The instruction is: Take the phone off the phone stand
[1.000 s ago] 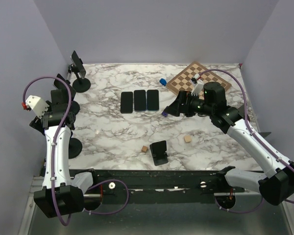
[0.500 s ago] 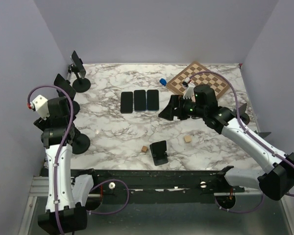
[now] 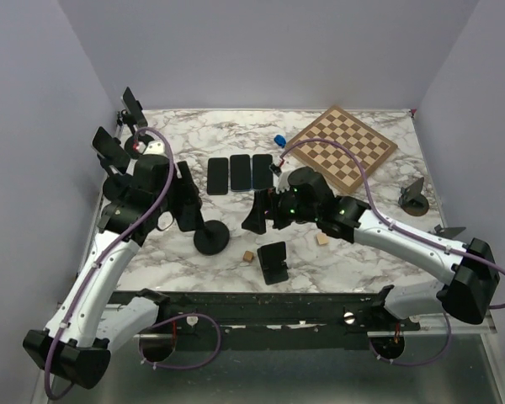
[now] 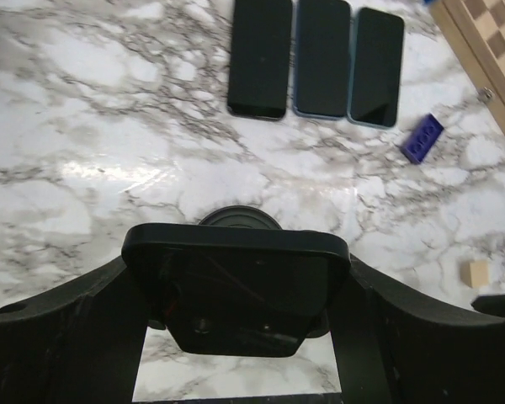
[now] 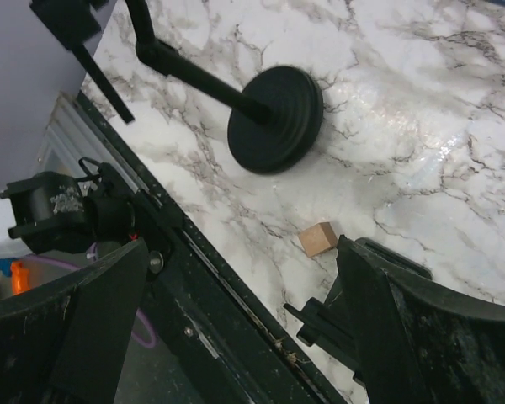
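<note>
While the left hand [image 3: 186,208] grips the head of a phone [image 4: 236,295] stand [image 3: 211,239] over the worktop [image 3: 379,181], the wide-open, empty right hand [image 3: 257,215] should wait until that stand is set down.

We see a white table [image 3: 236,135] veined with grey, like marble. The chessboard [image 3: 341,150] is checked in brown and cream. We count three black phones [image 4: 320,57], a blue brick [image 4: 422,137], two tan cubes [image 5: 318,239], and a black stand [image 5: 275,119] with a black phone [image 4: 236,290].
</note>
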You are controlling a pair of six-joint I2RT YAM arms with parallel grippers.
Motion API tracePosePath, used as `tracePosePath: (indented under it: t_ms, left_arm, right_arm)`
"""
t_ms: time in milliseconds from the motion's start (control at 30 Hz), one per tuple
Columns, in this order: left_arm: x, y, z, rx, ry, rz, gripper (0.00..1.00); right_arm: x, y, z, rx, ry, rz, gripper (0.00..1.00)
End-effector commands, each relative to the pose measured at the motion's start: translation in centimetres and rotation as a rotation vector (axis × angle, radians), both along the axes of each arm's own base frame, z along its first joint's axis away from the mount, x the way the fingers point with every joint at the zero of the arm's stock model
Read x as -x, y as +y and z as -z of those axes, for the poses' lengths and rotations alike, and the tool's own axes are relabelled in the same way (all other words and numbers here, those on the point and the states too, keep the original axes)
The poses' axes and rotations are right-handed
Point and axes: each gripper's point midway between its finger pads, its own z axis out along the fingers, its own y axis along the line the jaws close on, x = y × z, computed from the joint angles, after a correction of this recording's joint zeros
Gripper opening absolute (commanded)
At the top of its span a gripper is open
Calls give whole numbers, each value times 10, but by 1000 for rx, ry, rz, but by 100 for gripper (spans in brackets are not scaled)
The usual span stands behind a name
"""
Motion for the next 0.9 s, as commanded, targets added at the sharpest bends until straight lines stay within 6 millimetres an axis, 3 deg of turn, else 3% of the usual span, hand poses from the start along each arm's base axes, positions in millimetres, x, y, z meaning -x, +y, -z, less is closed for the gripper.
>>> tracePosePath:
  t_ms: [0, 67, 233, 300, 433, 767, 867]
  left_arm:
    - [-4, -44, -20, 91, -41, 71, 0]
    - [-6, -53, -16, 85, -33, 83, 5]
    - [-10, -68, -9, 68, -10, 121, 38]
    - [-10, -74, -9, 84, -14, 146, 67]
    - [-9, -80, -15, 102, -40, 189, 96]
    - [8, -82, -44, 127, -140, 283, 99]
    - [13, -75, -51, 110, -186, 289, 99]
  right_arm:
    - [-20, -8, -18, -19, -63, 136, 100]
    - [-25, -20, -19, -4, -74, 200, 100]
    - [-35, -47, -15, 29, -66, 369, 100]
    - [-36, -51, -17, 27, -71, 391, 100]
    - [-36, -50, -17, 18, -53, 402, 100]
    - [-28, -24, -22, 42, -4, 359, 100]
    - [-17, -3, -31, 75, -48, 344, 100]
